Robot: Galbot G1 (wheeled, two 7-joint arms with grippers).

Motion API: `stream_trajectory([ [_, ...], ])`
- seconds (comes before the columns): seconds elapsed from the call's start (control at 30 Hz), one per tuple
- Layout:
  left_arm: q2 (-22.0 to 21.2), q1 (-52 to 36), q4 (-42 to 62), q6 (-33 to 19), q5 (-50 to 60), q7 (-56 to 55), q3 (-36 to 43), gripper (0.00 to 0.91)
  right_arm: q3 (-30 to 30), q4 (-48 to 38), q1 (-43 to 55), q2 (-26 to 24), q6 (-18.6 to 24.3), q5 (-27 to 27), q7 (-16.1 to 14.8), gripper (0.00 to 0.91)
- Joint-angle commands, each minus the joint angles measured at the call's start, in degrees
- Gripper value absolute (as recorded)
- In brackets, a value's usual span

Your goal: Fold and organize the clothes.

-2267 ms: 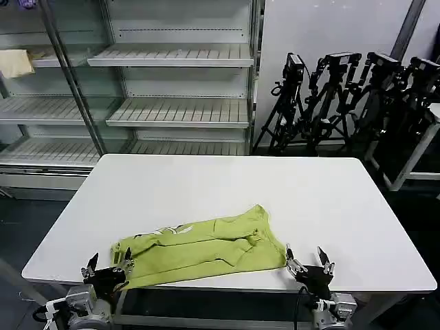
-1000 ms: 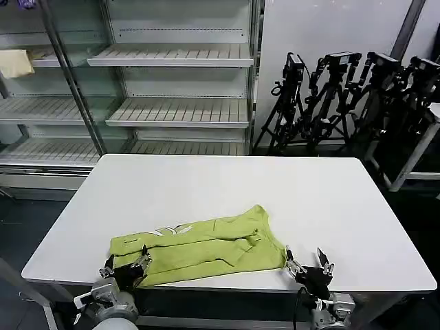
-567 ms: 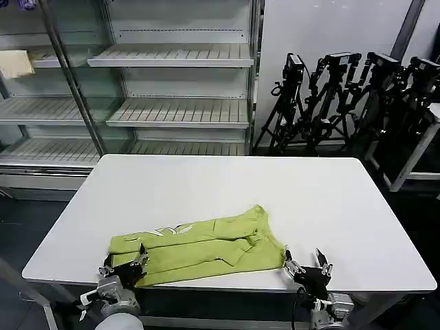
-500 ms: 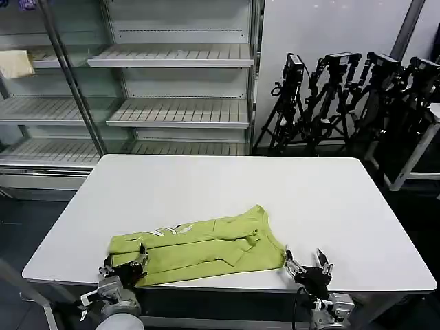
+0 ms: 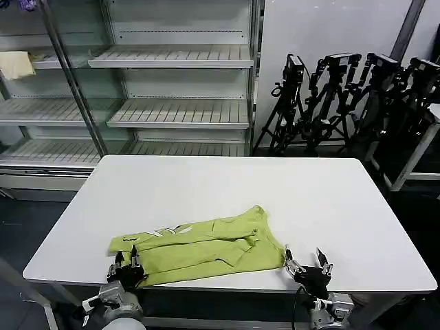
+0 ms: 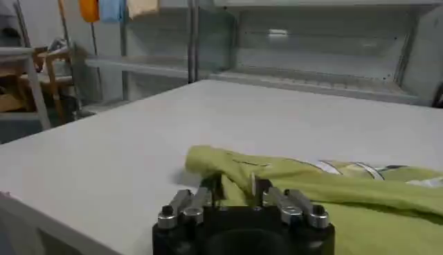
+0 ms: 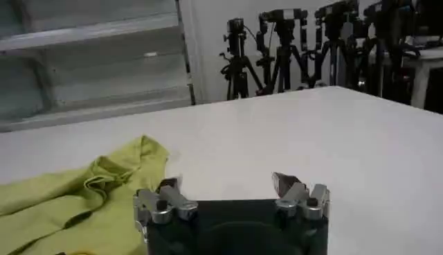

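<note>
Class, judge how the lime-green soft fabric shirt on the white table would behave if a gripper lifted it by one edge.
The lime-green soft fabric shirt lies creased and slumped, so it would probably droop rather than hold its shape. Its loose layered folds would likely unfold. The left gripper, narrowed at its near edge, might lift only one layer.

Soft, matt cloth shirt (image 5: 199, 248) lies on a smooth white table (image 5: 330, 206) — bare-metal fingers (image 6: 261, 187), black end-effector bodies.
</note>
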Motion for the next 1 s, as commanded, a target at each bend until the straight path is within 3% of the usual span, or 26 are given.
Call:
stream_trajectory([
  [0.03, 0.07, 0.08, -0.50, -2.84, -1.88, -0.21, -0.43, 0.081, -0.02, 0.02, -0.02, -0.04, -0.04, -0.01, 0.09, 0.907],
  [0.67, 4.58, -2.79, -7.04, -2.74, -15.50, 0.07, -9.75, 0.091, 0.01, 0.85, -0.56, 0.20, -0.10, 0.13, 0.64, 0.907],
  [1.0, 14.89, -8.05, 0.02, -1.90, -21.97, 3.54, -17.89, 0.091, 0.47, 1.39, -1.02, 0.10, -0.09, 0.27, 0.68, 0.907],
])
